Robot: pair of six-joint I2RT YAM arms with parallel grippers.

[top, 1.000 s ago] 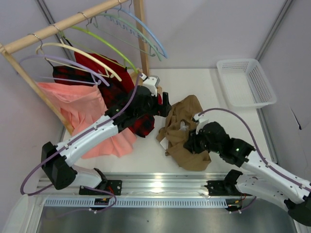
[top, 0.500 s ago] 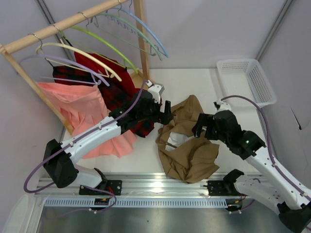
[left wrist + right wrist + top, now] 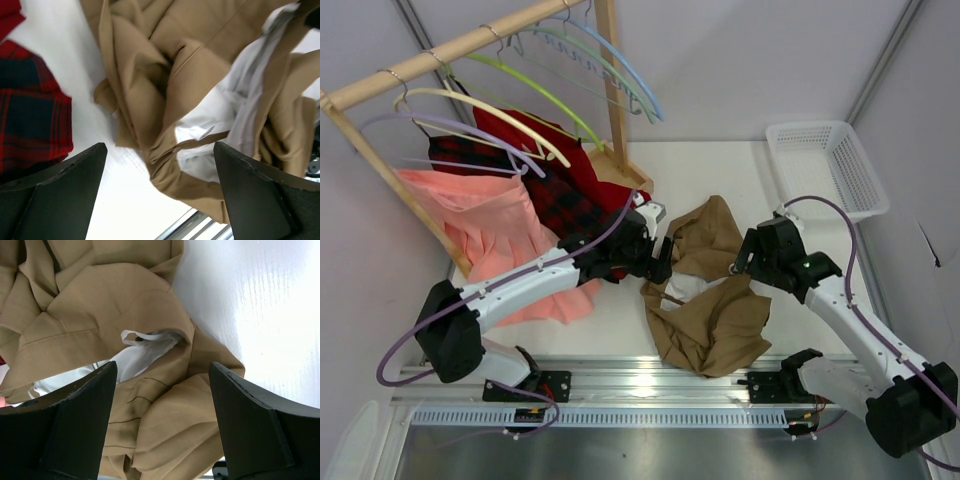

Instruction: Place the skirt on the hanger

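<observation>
Crumpled skirt [image 3: 715, 320] between left gripper [image 3: 658, 258] and right gripper [image 3: 744, 262], long axis near-to-far; both jaws wide, holding nothing.

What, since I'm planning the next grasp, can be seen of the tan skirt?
The skirt is tan-brown soft fabric, crumpled in a loose heap on the white table. Its folds open at the middle onto white lining with a thin white loop. It lies between the left gripper and right gripper, both open and holding nothing; whether they brush it is unclear. A strip of table separates it from the plaid skirt.
</observation>
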